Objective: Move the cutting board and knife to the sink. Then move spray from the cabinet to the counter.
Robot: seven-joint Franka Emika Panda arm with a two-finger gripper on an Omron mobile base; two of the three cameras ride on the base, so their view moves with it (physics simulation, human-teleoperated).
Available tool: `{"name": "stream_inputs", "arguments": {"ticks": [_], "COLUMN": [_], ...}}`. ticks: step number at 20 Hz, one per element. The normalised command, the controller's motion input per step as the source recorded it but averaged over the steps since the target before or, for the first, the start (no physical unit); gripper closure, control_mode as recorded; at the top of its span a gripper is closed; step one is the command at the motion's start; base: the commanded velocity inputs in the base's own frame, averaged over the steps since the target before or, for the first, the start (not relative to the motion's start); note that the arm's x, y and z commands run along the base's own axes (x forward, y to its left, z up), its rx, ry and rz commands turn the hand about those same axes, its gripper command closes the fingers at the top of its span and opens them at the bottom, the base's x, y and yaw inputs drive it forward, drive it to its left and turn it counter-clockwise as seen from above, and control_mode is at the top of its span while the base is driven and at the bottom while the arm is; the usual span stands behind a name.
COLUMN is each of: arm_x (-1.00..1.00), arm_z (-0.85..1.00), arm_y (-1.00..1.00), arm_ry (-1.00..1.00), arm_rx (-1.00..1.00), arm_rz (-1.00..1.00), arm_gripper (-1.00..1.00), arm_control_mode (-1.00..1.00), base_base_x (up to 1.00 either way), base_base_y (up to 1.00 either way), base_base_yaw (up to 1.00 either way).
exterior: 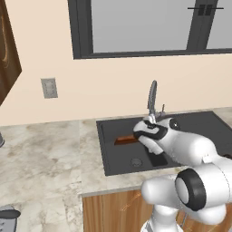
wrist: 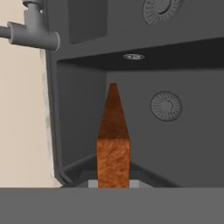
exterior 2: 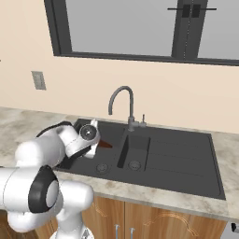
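1. Counter (exterior: 45, 154): marbled stone around the sink, at 9 o'clock of the basin in the left base view.
2. Sink (exterior 2: 186, 158): dark basin, gooseneck faucet (exterior 2: 122, 105) at its 12 o'clock.
3. Cutting board (wrist: 113, 144): held edge-on over the basin, long axis running straight out from the fingers toward 12 o'clock in the hand view.
4. Gripper (wrist: 113, 186): clamped on the board's near end.
5. No readable writing.

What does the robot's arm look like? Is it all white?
Mostly white. The arm is made of fat, rounded, glossy white sections, like smooth tubes. Where the sections meet there are dark rings, and a big round grey cap sits inside one black ring. The wrist has a black band. The tool at the end is mostly white. No cables or markings can be seen.
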Motion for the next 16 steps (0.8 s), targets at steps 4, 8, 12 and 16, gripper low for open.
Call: {"name": "stream_inputs", "arguments": {"ticks": [4, 8, 12, 16], "arm_x": [0.23, 0.19, 0.16, 0.19], "arm_z": [-0.47, -0.43, -0.43, -0.4], "arm_y": [0.13, 0.08, 0.0, 0.0], "arm_ry": [0.02, 0.02, 0.01, 0.0], "arm_rx": [-0.05, 0.0, 0.0, 0.0], "arm_rz": [-0.01, 0.0, 0.0, 0.0], "arm_gripper": [1.0, 1.0, 1.0, 1.0], "arm_control_mode": [-1.0, -1.0, -1.0, -1.0], "base_base_x": [0.0, 0.0, 0.0, 0.0], "base_base_y": [0.0, 0.0, 0.0, 0.0], "base_base_yaw": [0.0, 0.0, 0.0, 0.0]}}
